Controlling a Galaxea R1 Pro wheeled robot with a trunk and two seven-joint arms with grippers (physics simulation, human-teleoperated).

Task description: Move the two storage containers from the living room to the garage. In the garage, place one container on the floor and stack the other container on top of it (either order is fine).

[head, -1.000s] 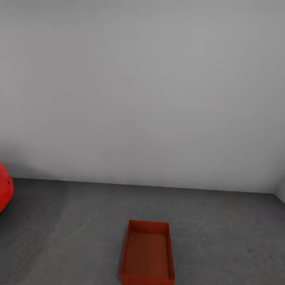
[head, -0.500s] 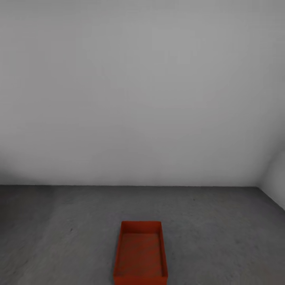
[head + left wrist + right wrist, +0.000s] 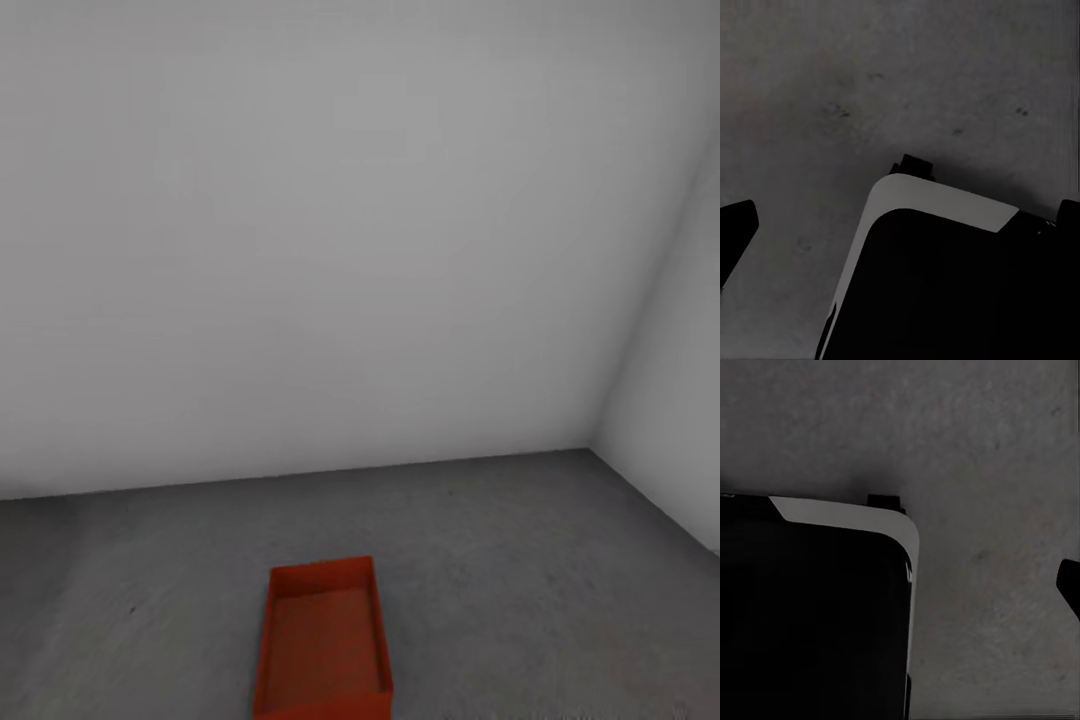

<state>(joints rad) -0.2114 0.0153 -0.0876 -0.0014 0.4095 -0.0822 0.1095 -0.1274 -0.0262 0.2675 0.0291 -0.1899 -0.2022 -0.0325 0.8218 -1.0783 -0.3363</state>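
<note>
One red-orange open-top storage container [image 3: 322, 645] rests empty on the dark grey concrete floor [image 3: 530, 580] of the garage, low in the head view and a little left of centre, its long side running away from me. In the left wrist view my left gripper [image 3: 901, 221] hangs over the concrete, its two dark fingertips [image 3: 735, 229] far apart at the picture's edges, open and holding nothing. My right gripper [image 3: 900, 585] also looks down at the floor, with one fingertip [image 3: 1071, 585] at the picture's edge and nothing held.
A plain white wall [image 3: 300, 250] stands behind the container and meets a second white wall [image 3: 680, 400] in a corner at the right. My own dark base with its pale rim [image 3: 945, 199] shows under both wrists.
The head view has swung to the right: the red car at the left edge has left the picture and the wall corner has come in at the right. The container itself has not moved.
</note>
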